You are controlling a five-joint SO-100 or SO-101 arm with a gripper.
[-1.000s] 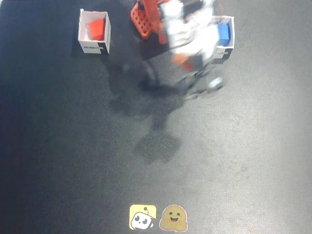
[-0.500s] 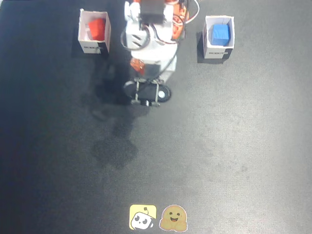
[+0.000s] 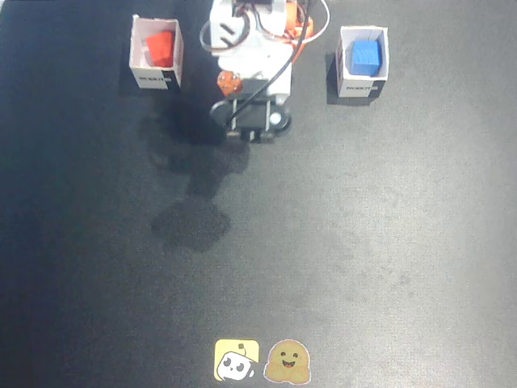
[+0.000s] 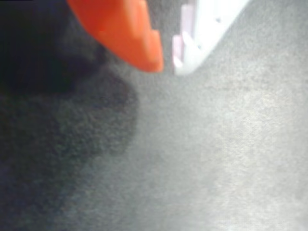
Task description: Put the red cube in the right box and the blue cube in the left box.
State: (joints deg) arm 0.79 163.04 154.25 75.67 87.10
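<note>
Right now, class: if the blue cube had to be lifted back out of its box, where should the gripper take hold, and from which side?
Come straight down from above: the box is open-topped and its walls block the sides. Grip the blue cube across two opposite flat faces, probably where gaps to the walls look widest.

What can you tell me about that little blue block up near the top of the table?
The blue cube is a small, solid, bright blue block with flat faces and sharp edges, seemingly plastic. In the fixed view it sits inside a small white open-top card box at the upper right, resting on the box floor with white wall visible around it. Nothing grips it; the arm is folded apart, to its left. The wrist view does not show it.
</note>
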